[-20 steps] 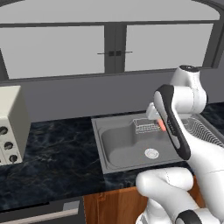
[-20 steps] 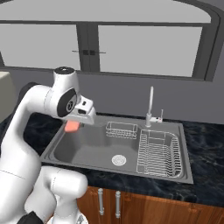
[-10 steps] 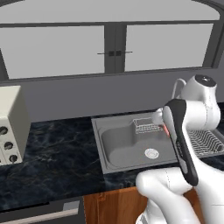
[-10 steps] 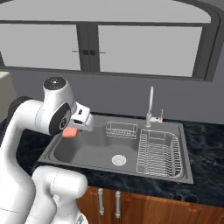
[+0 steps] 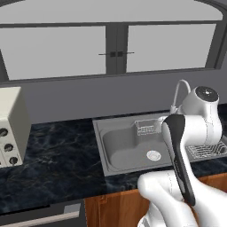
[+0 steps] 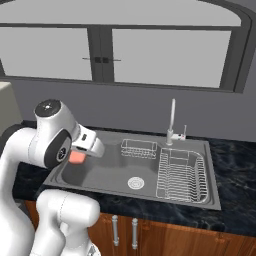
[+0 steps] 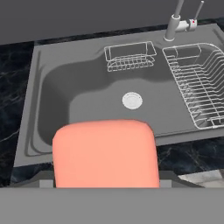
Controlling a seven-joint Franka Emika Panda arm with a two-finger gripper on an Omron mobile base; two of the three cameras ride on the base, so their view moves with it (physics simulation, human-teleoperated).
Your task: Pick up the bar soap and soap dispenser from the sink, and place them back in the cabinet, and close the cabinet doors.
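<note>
The salmon-orange bar soap (image 6: 75, 159) (image 7: 105, 153) is held in my gripper (image 6: 78, 155), which is shut on it above the left front rim of the sink (image 6: 107, 170). In the hand view the soap covers the lower middle, with the grey basin (image 7: 87, 96) and its drain beyond it. The sink (image 5: 122, 148) lies partly behind my arm in the left base view. The soap dispenser is out of view; the cabinet and the cabinet doors are in view.
A wire dish rack (image 6: 181, 175) fills the sink's right side, a small wire basket (image 6: 138, 148) sits at its back, and a faucet (image 6: 171, 122) rises behind. Dark marble counter (image 5: 57, 155) surrounds it. A cream appliance (image 5: 9, 128) stands at the far left.
My arm has drawn back toward the base, carrying the soap lower and to the left in the right base view. In the left base view the soap has slipped behind the arm.
</note>
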